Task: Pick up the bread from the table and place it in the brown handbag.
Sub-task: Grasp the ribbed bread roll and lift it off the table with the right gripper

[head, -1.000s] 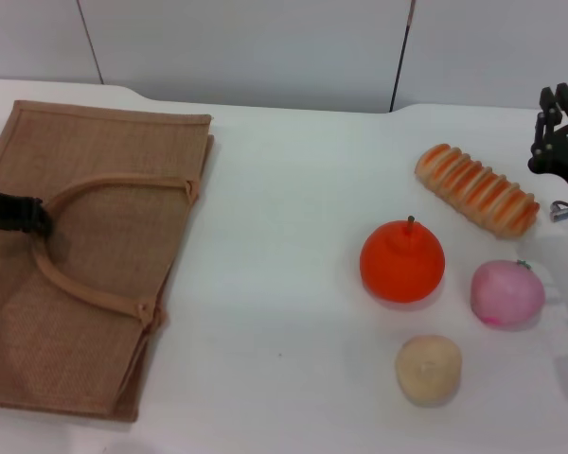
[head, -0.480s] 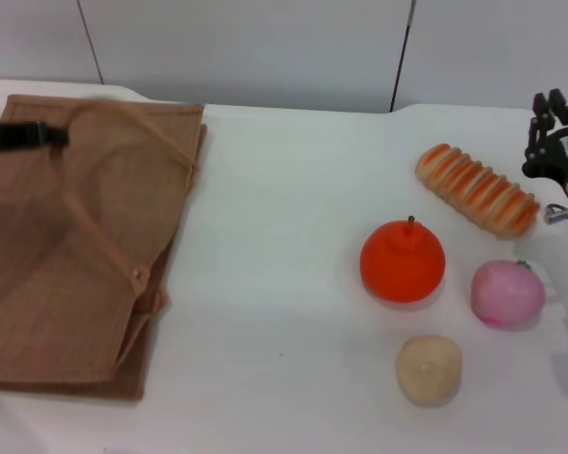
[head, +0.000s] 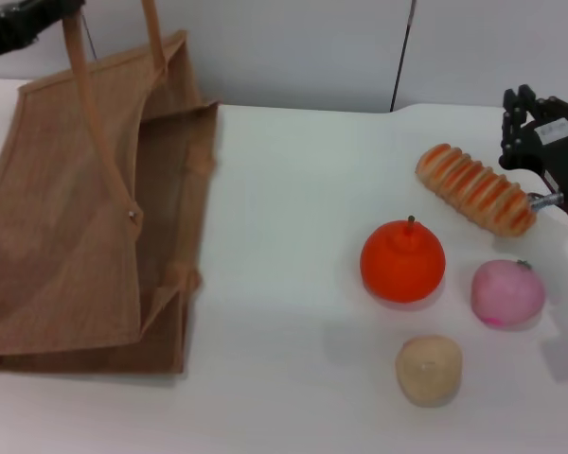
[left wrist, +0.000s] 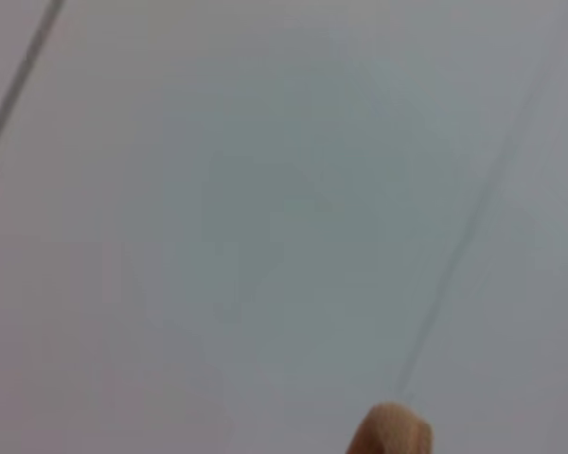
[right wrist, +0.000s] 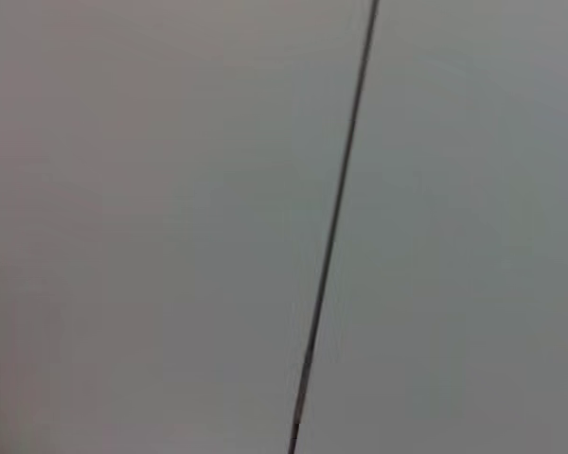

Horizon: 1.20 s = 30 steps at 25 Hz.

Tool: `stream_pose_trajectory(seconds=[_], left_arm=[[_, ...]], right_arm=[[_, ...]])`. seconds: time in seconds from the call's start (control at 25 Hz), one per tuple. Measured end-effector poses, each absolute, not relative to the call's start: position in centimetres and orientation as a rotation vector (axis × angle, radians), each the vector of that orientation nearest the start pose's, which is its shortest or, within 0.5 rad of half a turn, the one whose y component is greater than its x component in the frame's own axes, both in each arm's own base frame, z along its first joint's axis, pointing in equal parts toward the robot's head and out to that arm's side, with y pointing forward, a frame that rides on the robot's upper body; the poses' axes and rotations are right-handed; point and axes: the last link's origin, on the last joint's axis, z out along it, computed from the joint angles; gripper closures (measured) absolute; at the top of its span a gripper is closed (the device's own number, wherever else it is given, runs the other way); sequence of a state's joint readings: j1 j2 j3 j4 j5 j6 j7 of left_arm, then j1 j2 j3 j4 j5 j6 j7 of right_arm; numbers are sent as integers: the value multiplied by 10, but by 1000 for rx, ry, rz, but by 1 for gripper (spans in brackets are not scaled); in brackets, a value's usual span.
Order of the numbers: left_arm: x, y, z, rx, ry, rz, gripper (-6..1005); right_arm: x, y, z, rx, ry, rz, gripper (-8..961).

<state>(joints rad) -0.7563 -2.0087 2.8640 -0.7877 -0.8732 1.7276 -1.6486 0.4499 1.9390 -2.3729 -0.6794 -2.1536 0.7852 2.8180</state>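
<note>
The bread (head: 476,188), a striped orange and tan loaf, lies on the white table (head: 284,189) at the far right. My right gripper (head: 518,99) hangs just beyond the loaf's right end, above the table and not touching it. The brown handbag (head: 95,208) is at the left, pulled half upright with its mouth open towards the middle. My left gripper (head: 64,11), at the top left corner, is shut on one loop handle (head: 85,104) and holds it up. A tan bit of handle (left wrist: 390,430) shows in the left wrist view. The right wrist view shows only wall.
An orange toy fruit (head: 402,262), a pink round fruit (head: 507,292) and a small beige ball (head: 428,369) sit in front of the bread. A grey wall stands behind the table.
My left gripper has risen with the handle, lifting the bag from flat to half upright and opening it. My right gripper has shifted left towards the bread.
</note>
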Motion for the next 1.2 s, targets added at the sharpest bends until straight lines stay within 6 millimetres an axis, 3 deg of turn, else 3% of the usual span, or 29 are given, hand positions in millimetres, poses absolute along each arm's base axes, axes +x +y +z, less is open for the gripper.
stream_pose_trajectory(seconds=[0.4,0.76,0.88,1.2], left_arm=[[-252,361,145,-2101,-698,-1387,876],[-258,349,152,-2058,-661,-1439,874],[-258,349,152,-2058,-658,-1440,874],[-255,353,146,-2066,-645,-1466,872]], right_arm=[[234,383,-17,-1929,345,545,696],[215,388,-1,-2063,290,467,685],[217,396,-1,-2110,295,355,682],[216,423,3,-2243,376,-36,386]])
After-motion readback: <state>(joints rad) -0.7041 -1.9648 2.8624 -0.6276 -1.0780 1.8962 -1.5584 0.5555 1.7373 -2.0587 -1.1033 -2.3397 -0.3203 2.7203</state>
